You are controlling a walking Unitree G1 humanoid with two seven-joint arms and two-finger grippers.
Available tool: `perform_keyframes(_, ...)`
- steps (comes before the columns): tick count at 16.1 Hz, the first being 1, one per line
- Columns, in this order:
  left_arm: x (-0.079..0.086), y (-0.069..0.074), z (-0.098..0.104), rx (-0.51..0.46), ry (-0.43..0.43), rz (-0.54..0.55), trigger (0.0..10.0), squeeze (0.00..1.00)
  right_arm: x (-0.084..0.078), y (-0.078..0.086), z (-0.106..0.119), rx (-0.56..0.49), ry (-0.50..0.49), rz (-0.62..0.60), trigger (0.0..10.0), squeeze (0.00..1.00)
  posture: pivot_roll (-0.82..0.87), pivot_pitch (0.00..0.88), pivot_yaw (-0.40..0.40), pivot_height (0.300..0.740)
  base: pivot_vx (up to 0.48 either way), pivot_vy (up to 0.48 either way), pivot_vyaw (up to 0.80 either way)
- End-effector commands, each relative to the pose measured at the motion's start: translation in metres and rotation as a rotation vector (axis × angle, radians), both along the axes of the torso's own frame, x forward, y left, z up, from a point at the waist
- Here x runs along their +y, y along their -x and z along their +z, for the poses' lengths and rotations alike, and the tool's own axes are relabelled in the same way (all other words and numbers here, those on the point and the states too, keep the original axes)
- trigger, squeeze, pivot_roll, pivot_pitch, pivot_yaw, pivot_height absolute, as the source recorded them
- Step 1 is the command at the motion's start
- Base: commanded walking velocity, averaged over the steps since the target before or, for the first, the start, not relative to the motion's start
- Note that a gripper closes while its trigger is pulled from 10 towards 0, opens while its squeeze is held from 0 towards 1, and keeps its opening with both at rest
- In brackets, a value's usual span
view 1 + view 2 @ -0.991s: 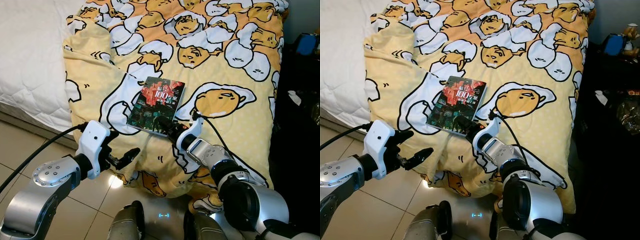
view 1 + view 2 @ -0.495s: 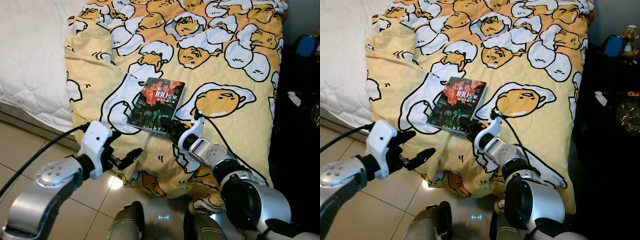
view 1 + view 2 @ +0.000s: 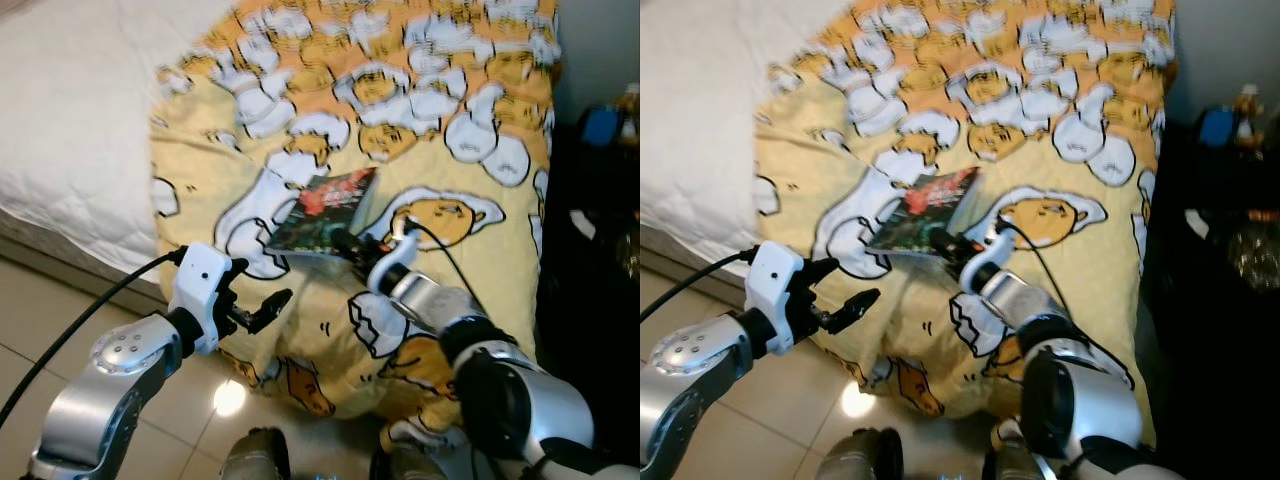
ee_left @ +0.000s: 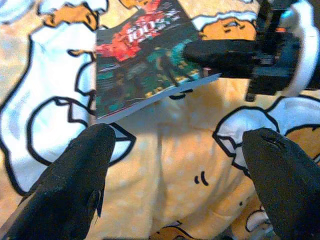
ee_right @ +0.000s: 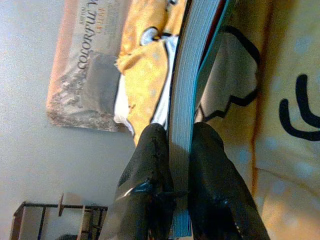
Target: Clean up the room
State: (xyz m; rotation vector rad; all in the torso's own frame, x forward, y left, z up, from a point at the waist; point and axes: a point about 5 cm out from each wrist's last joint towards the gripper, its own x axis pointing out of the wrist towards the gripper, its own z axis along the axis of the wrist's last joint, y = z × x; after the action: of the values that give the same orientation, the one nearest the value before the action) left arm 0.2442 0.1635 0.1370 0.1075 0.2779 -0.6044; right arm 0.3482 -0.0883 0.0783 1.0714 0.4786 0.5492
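Book (image 3: 328, 205) on the patterned bedspread (image 3: 470, 240), near edge pinched and tilted up by right gripper (image 5: 181, 150), long axis running away from robot; left gripper (image 3: 262, 305) hangs open, short of book's left corner.

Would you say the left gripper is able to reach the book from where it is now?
Probably yes: the left gripper hangs open just short of the book, nothing between them. The right gripper already pinches the book's near edge.

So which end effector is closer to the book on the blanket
Right. The right end effector is clamped on the book at its near edge; the left end effector hangs open short of it, over the blanket's edge.
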Motion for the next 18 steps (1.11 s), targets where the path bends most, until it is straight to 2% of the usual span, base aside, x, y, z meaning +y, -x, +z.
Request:
perform_keyframes(1, -0.002, -0.004, 0.001, -0.019, -0.01, 0.009, 10.0, 0.0, -0.003, -0.002, 0.007, -0.05, -0.043, 0.007, 0.0, 0.0, -0.04, 0.018, 0.055, 0.74, 0.0, 0.0, 0.0)
perform_keyframes(2, -0.002, -0.006, 0.002, -0.03, -0.005, 0.018, 10.0, 0.0, -0.005, -0.002, 0.008, -0.063, -0.051, 0.011, 0.0, 0.0, -0.04, 0.01, 0.056, 0.74, 0.0, 0.0, 0.0)
perform_keyframes(3, 0.0, -0.012, 0.007, -0.058, 0.045, 0.061, 10.0, 0.0, -0.014, -0.001, 0.01, -0.112, -0.042, 0.026, 0.0, 0.0, -0.05, 0.0, 0.06, 0.74, 0.0, 0.0, 0.0)
perform_keyframes(4, 0.006, -0.018, 0.015, -0.071, 0.133, 0.124, 10.0, 0.0, -0.022, 0.001, 0.013, -0.179, -0.019, 0.058, 0.0, 0.0, -0.05, 0.0, 0.059, 0.74, 0.0, 0.0, 0.0)
perform_keyframes(6, 0.017, -0.025, 0.024, -0.081, 0.272, 0.192, 10.0, 0.0, -0.029, 0.011, 0.022, -0.292, -0.031, 0.137, 0.0, 0.0, -0.04, 0.0, 0.06, 0.74, 0.0, 0.0, 0.0)
perform_keyframes(7, 0.019, -0.027, 0.025, -0.085, 0.292, 0.198, 10.0, 0.0, -0.03, 0.014, 0.024, -0.311, -0.04, 0.152, 0.0, 0.0, -0.04, 0.0, 0.056, 0.74, 0.0, 0.0, 0.0)
perform_keyframes(8, 0.025, -0.032, 0.027, -0.076, 0.361, 0.215, 10.0, 0.3, -0.034, 0.021, 0.031, -0.364, -0.059, 0.195, 0.0, 0.0, -0.04, 0.0, 0.053, 0.74, 0.0, 0.0, 0.0)
perform_keyframes(9, 0.03, -0.038, 0.025, -0.035, 0.44, 0.219, 10.0, 1.0, -0.036, 0.03, 0.041, -0.424, -0.097, 0.254, 0.0, 0.0, -0.03, 0.0, 0.048, 0.74, 0.0, 0.0, 0.0)
perform_keyframes(10, 0.032, -0.04, 0.023, -0.02, 0.464, 0.215, 10.0, 1.0, -0.035, 0.032, 0.045, -0.445, -0.117, 0.277, 0.0, 0.0, -0.03, 0.0, 0.049, 0.74, 0.0, 0.0, 0.0)
perform_keyframes(11, 0.031, -0.046, 0.019, 0.032, 0.546, 0.189, 10.0, 1.0, -0.031, 0.041, 0.056, -0.497, -0.17, 0.352, 0.0, 0.0, -0.05, 0.0, 0.055, 0.74, 0.0, 0.0, 0.0)
perform_keyframes(12, 0.026, -0.05, 0.015, 0.082, 0.606, 0.16, 10.0, 0.91, -0.028, 0.047, 0.064, -0.528, -0.195, 0.404, 0.0, 0.0, -0.05, 0.0, 0.055, 0.74, 0.0, 0.0, 0.0)
perform_keyframes(13, 0.02, -0.053, 0.01, 0.137, 0.647, 0.121, 10.0, 0.0, -0.026, 0.052, 0.068, -0.544, -0.217, 0.444, 0.0, 0.0, -0.05, 0.0, 0.054, 0.74, 0.0, 0.0, 0.0)
perform_keyframes(15, 0.005, -0.057, 0.0, 0.247, 0.743, 0.042, 10.0, 0.0, -0.024, 0.06, 0.077, -0.565, -0.262, 0.52, 0.0, 0.0, -0.05, 0.0, 0.052, 0.74, 0.0, 0.0, 0.0)
perform_keyframes(16, 0.001, -0.058, 0.002, 0.265, 0.8, 0.001, 6.2, 0.0, -0.023, 0.062, 0.079, -0.568, -0.263, 0.543, 0.0, 0.0, -0.06, 0.0, 0.051, 0.74, 0.0, 0.0, 0.0)
perform_keyframes(17, -0.003, -0.058, 0.006, 0.271, 0.84, -0.033, 1.1, 0.0, -0.023, 0.064, 0.079, -0.568, -0.263, 0.563, 0.0, 0.0, -0.06, 0.0, 0.05, 0.74, 0.0, 0.0, 0.0)
perform_keyframes(18, -0.005, -0.056, 0.011, 0.272, 0.871, -0.07, 0.0, 0.0, -0.022, 0.064, 0.079, -0.564, -0.263, 0.566, 0.0, 0.0, -0.05, 0.0, 0.049, 0.74, 0.0, 0.0, 0.0)
